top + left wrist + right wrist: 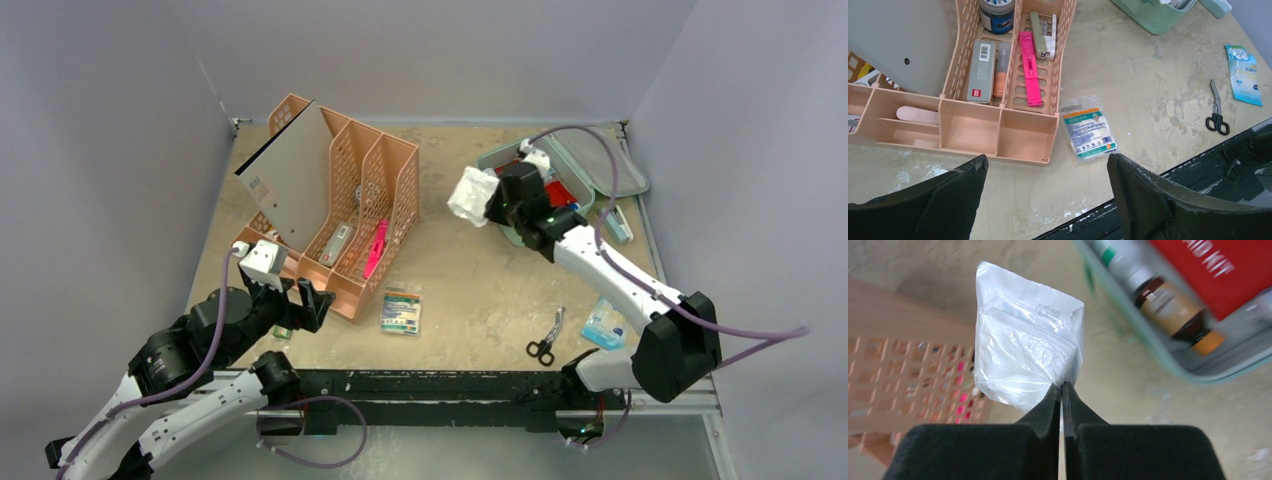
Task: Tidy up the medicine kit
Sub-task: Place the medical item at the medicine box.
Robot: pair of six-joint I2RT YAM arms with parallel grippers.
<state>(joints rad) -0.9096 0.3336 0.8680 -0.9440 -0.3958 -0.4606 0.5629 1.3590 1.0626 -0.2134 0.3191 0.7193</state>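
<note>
Mint-green soft medicine kit (489, 157), at the table's (480, 270) far right corner, lies open for packing. The right gripper (1062, 387) pinches a white plastic packet (1025, 350); the left gripper (1048, 165) gapes wide, empty.

My left arm (165, 362) and right arm (615, 275): white and black.
I see white shells, black joints, looping purple cables (750, 335) and black textured fingers (1158, 200).

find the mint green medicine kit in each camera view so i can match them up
top external: medicine kit at the far right of the table, lid open.
left wrist: kit at the top edge, right of centre, only a corner showing.
right wrist: kit on the right, blurred, with a brown bottle and red pouch inside.
shared landmark: orange rack, left of the kit in every view.
</note>
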